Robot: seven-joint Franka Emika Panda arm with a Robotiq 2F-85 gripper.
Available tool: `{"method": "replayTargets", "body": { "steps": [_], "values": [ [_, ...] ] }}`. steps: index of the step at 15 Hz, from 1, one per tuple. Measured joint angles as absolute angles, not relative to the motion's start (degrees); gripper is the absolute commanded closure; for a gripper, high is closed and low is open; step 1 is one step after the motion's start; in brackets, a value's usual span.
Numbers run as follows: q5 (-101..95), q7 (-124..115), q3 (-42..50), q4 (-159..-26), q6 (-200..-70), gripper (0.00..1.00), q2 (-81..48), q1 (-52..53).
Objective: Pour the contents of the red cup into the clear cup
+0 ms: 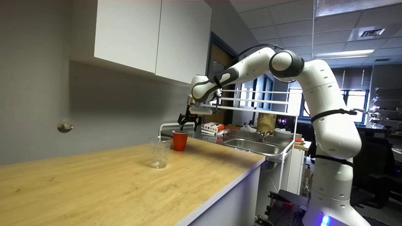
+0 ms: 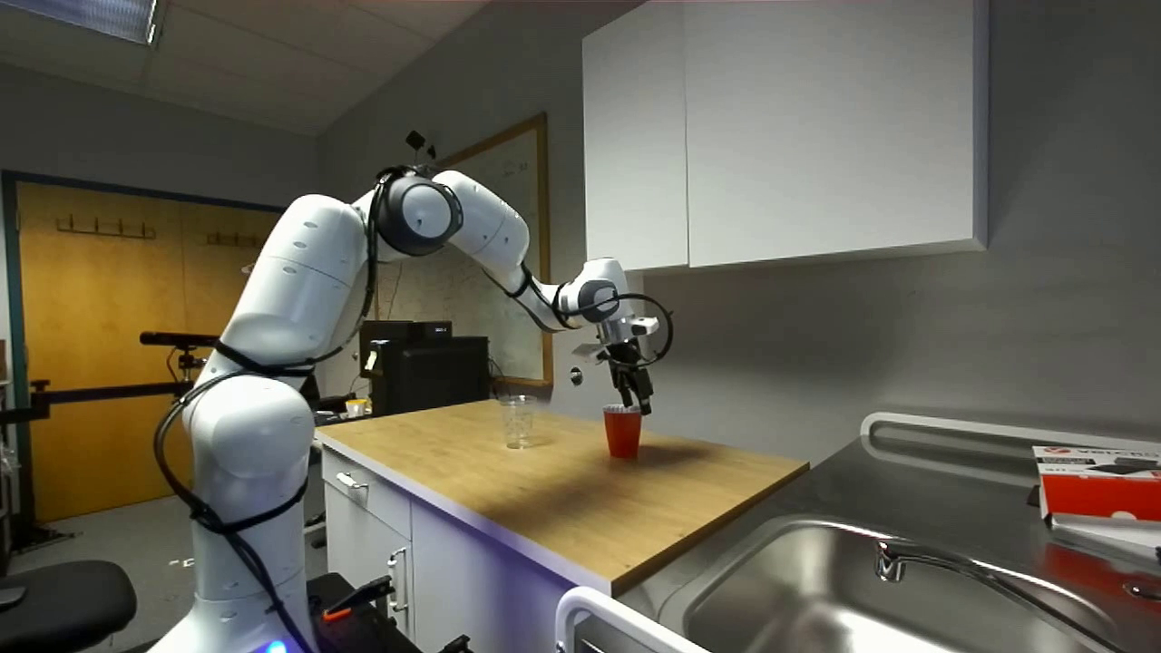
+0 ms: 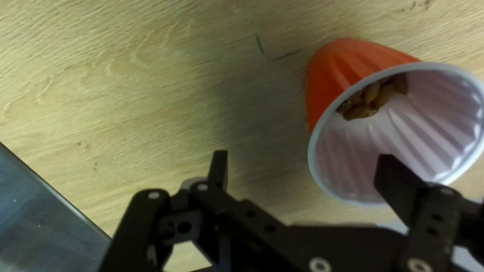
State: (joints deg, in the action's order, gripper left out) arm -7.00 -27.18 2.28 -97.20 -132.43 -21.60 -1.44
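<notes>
Red cup [image 3: 397, 132] stands at the wrist frame's right; our gripper [image 3: 304, 166] has its fingers apart, one across the mouth, so we should shift rightward, straddling it before closing.

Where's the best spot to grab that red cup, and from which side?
Likely the rim, from straight above, the gripper straddling one edge: the red cup stands upright, flared and open-topped, and the brown pieces inside lie well below.

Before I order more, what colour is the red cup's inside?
The red cup's inside looks white, clearest in the wrist view.
</notes>
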Motion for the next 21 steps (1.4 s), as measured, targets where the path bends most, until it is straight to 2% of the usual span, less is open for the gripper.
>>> {"method": "replayTargets", "body": {
  "steps": [1,2,3,4,11,15,17,21],
  "values": [
    [-6.67,-27.17,2.44,-96.59,-131.78,0.00,-22.26,-1.42],
    [-6.22,-27.14,2.62,-96.15,-131.23,0.25,-22.87,-1.42],
    [-5.86,-27.11,2.81,-95.81,-130.84,0.27,-23.46,-1.42],
    [-5.69,-27.10,3.02,-95.52,-130.42,0.33,-24.01,-1.42],
    [-5.10,-27.10,4.00,-94.57,-129.06,0.89,-25.72,-1.04],
    [-5.10,-27.11,4.07,-93.84,-128.37,0.97,-25.74,-0.20],
    [-5.10,-27.16,4.09,-93.42,-128.06,0.92,-25.73,0.36],
    [-5.11,-27.26,4.11,-93.19,-127.77,0.91,-25.68,1.93]
  ]
}}
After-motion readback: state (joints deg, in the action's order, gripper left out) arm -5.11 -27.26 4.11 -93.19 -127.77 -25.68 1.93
